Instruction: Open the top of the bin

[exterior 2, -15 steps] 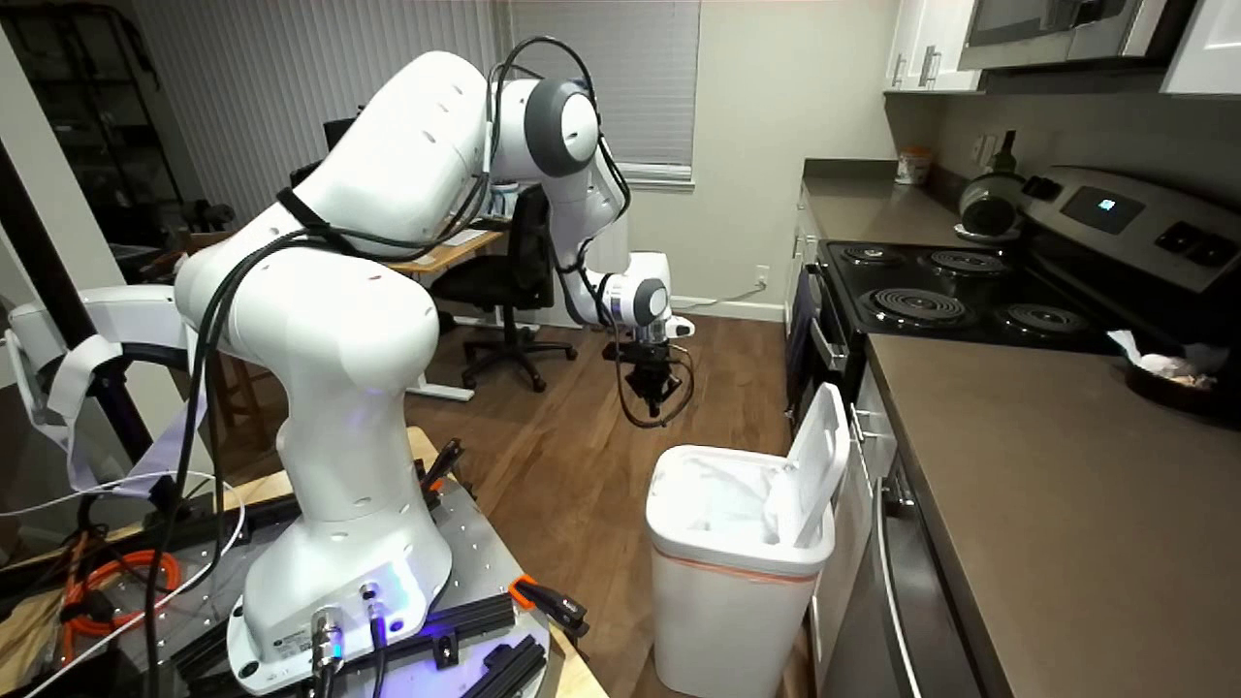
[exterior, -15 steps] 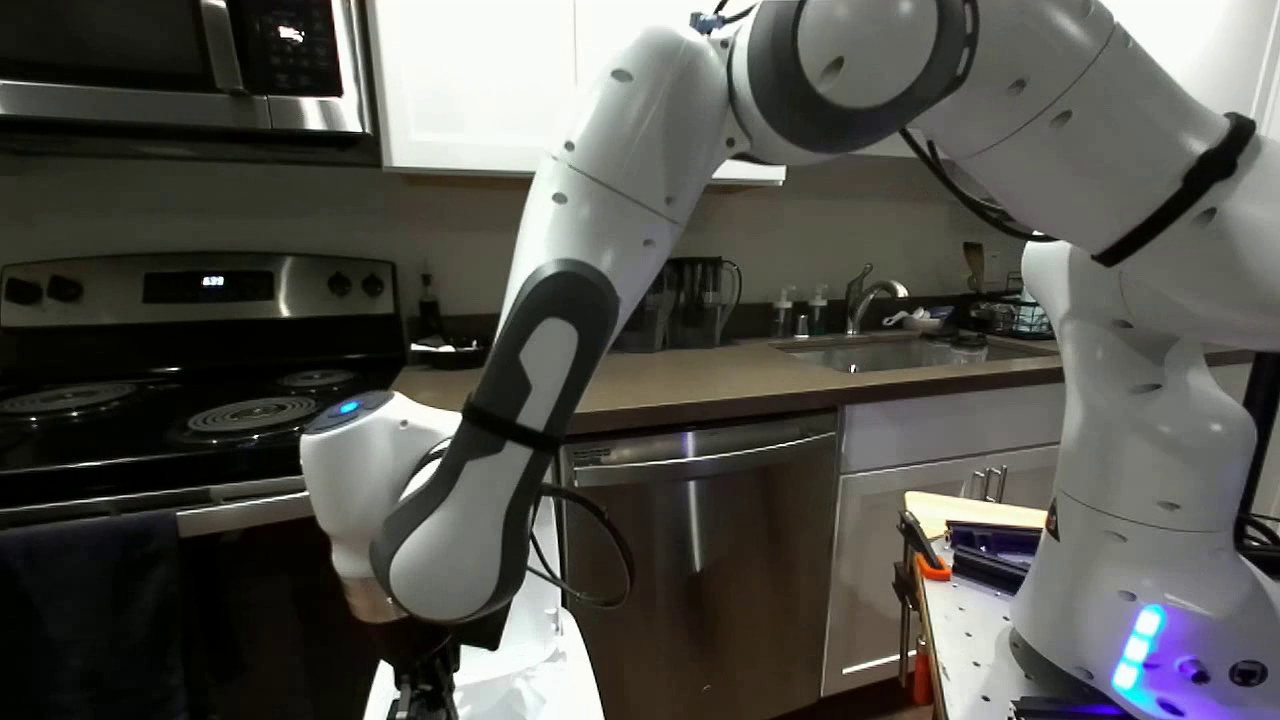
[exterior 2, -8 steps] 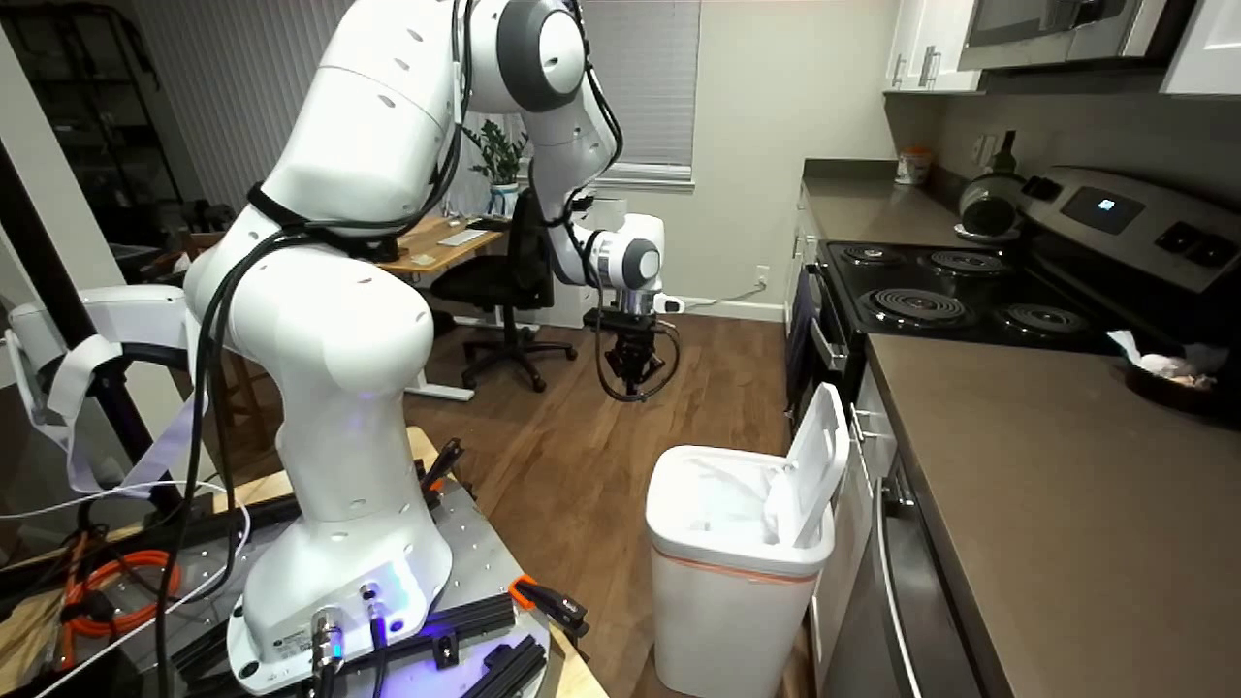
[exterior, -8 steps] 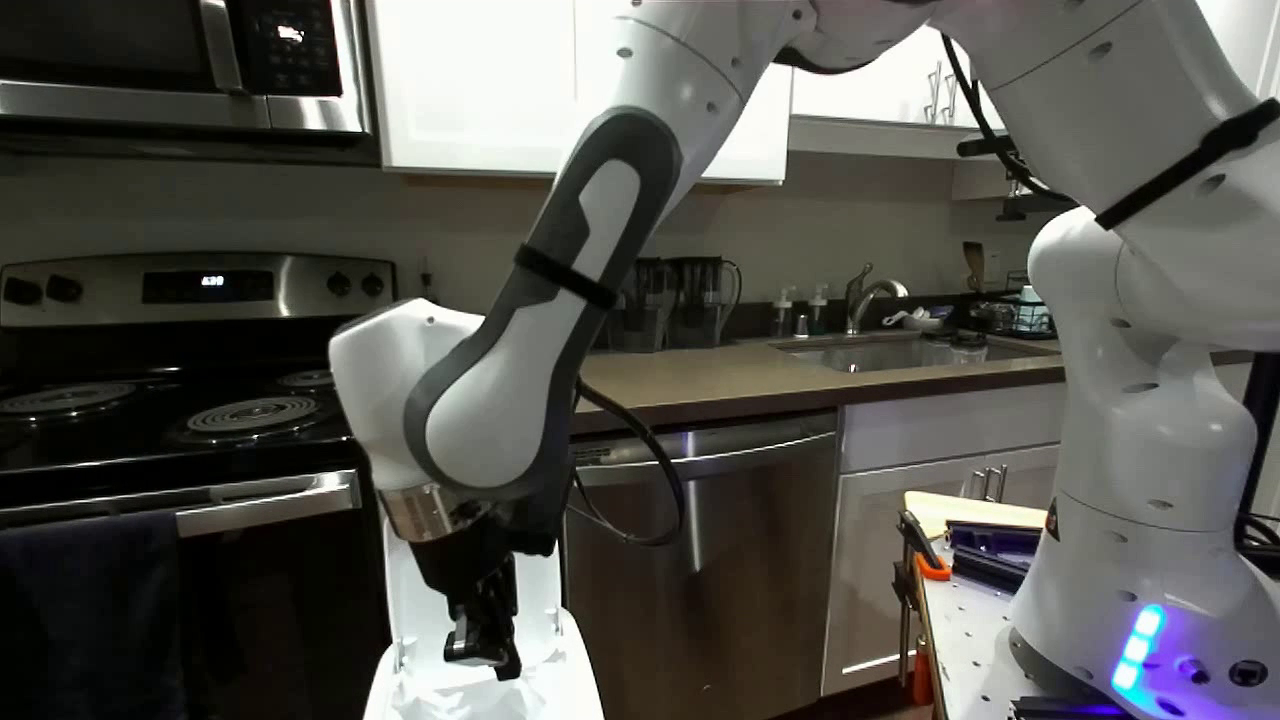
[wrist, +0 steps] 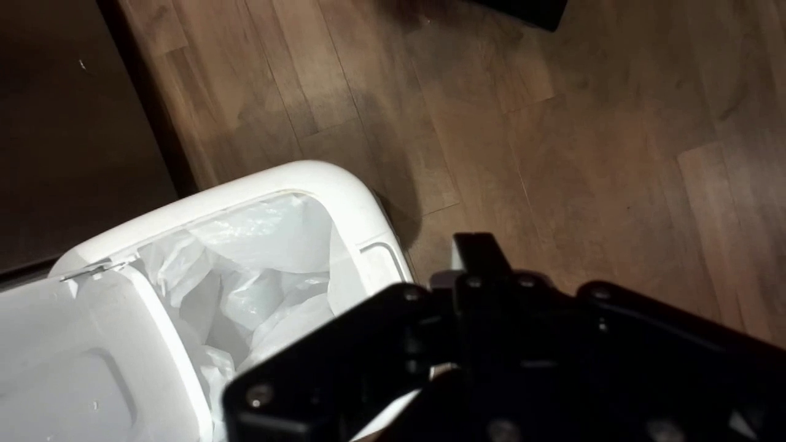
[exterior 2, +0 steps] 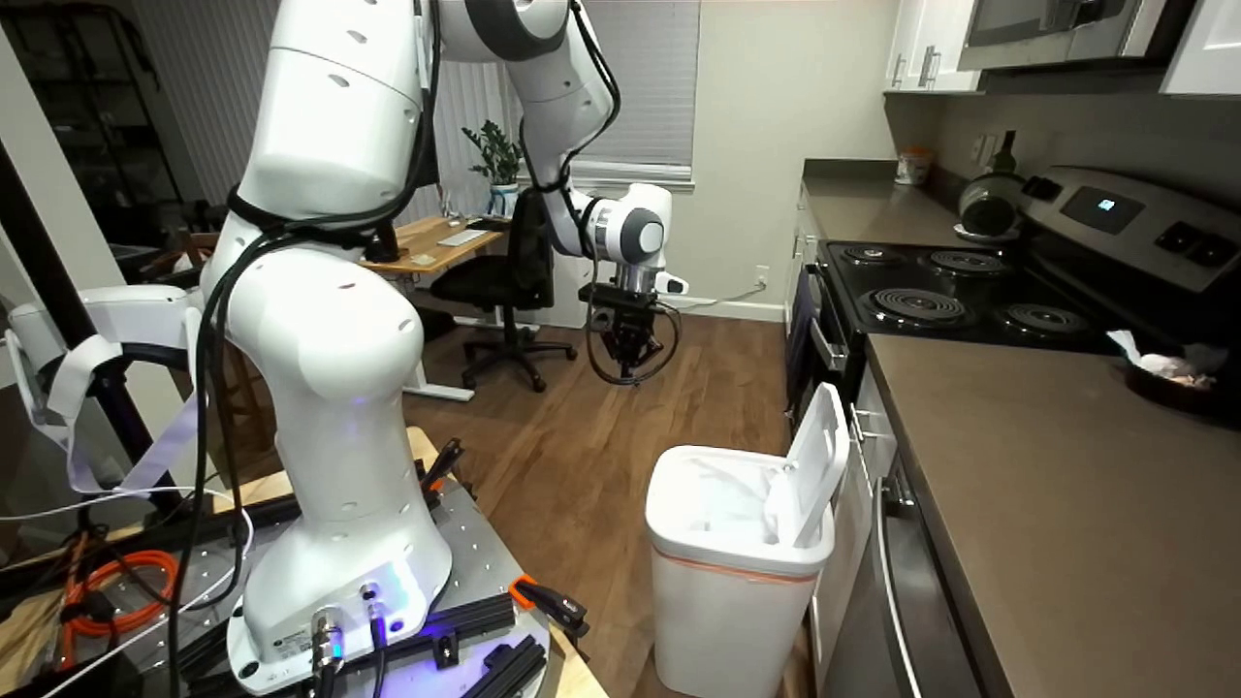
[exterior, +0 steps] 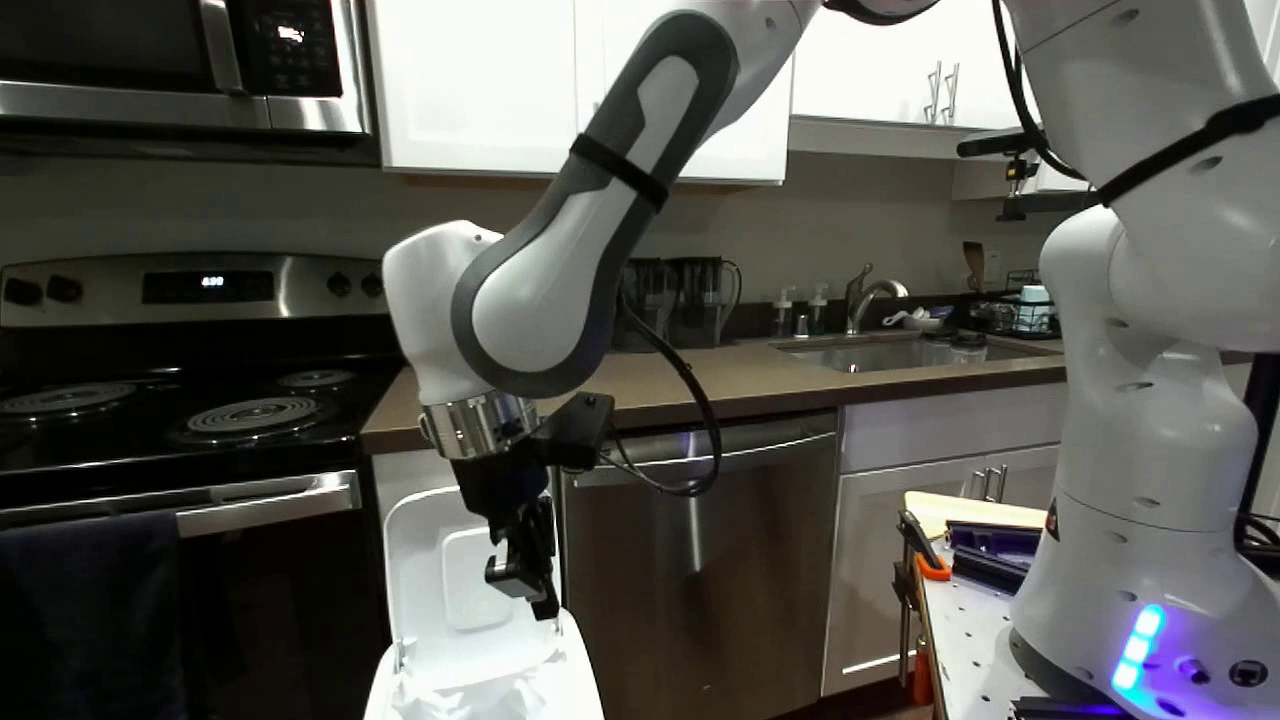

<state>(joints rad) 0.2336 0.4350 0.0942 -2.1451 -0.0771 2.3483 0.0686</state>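
Black, its fingers (wrist: 485, 255) together, the hand (exterior: 530, 590) hangs in the air, apart from the white bin (exterior 2: 732, 620). Past the bin's plastic liner (wrist: 264, 239), the top (exterior: 425, 570) stands raised, tilted back. Farther off, in an exterior view, are the steel dishwasher (exterior: 745, 580) and brown counter (exterior: 765, 375).

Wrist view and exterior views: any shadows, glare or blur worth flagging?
Wrist view: the gripper is nearly black with slightly soft edges, and a shadow darkens the floor beside the bin. In an exterior view: a bright streak on the dishwasher, upper cabinets almost washed out.
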